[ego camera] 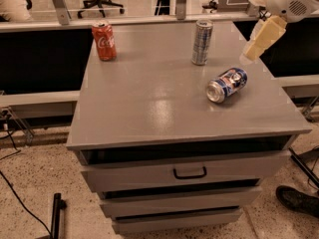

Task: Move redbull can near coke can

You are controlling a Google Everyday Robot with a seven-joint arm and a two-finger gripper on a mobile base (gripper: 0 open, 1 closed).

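The redbull can (201, 42), tall, slim and silver with blue-grey panels, stands upright at the back of the grey cabinet top (149, 98), right of centre. The coke can (103, 40), red with white script, stands upright at the back left corner, far from the redbull can. My gripper (263, 37), with cream-coloured fingers on a white arm, hangs at the upper right above the top's right edge. It is to the right of the redbull can, apart from it, and holds nothing.
A wider blue, red and white can (227, 84) lies on its side in front of and right of the redbull can, below the gripper. The cabinet has drawers with a black handle (189, 173). A rail and office chairs stand behind.
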